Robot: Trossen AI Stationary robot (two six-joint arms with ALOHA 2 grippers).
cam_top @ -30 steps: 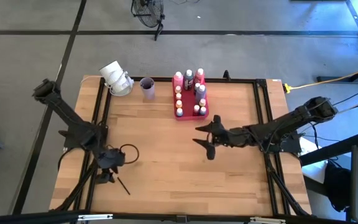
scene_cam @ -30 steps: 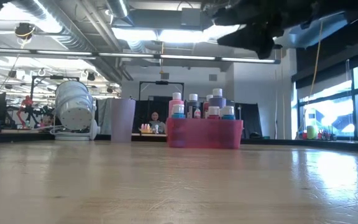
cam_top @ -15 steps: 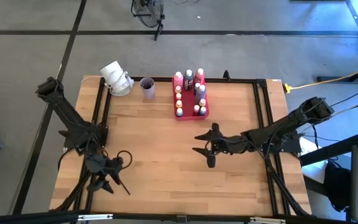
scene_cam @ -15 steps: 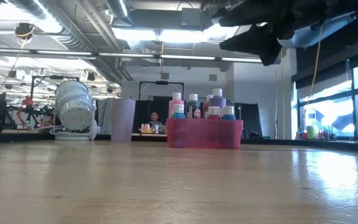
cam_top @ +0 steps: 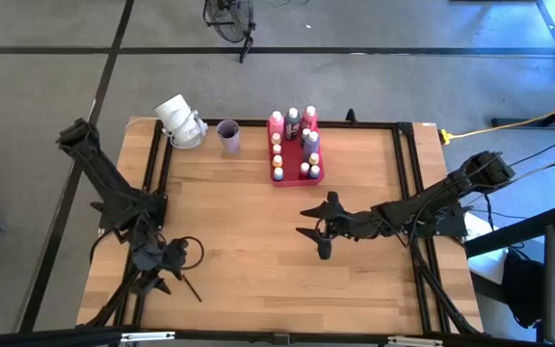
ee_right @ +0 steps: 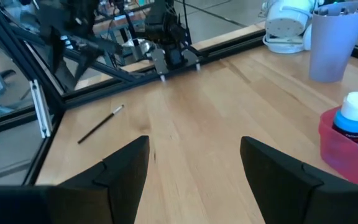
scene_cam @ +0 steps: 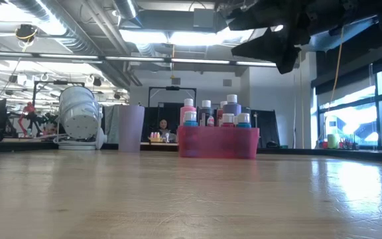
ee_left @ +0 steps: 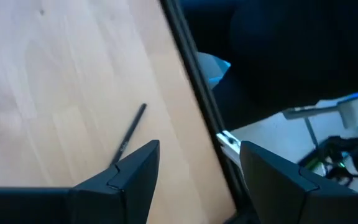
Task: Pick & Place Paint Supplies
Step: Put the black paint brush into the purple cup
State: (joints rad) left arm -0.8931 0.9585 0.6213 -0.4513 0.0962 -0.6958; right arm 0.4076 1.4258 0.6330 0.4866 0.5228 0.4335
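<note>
On the wooden desk (cam_top: 258, 260), paint bottles (cam_top: 292, 143) stand in the pink tray (cam_top: 297, 177) at the far edge. The right pincer (cam_top: 312, 235) hovers mid-desk, spread and empty; the left pincer (cam_top: 167, 273), also spread, hangs near a lone paintbrush (cam_top: 191, 286).

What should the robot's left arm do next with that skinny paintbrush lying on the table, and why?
Probably lower the left gripper onto the paintbrush and close on it. The brush lies loose on the wood near the table's edge, just ahead of the open, empty fingers, while the bottles already stand in the pink tray.
</note>
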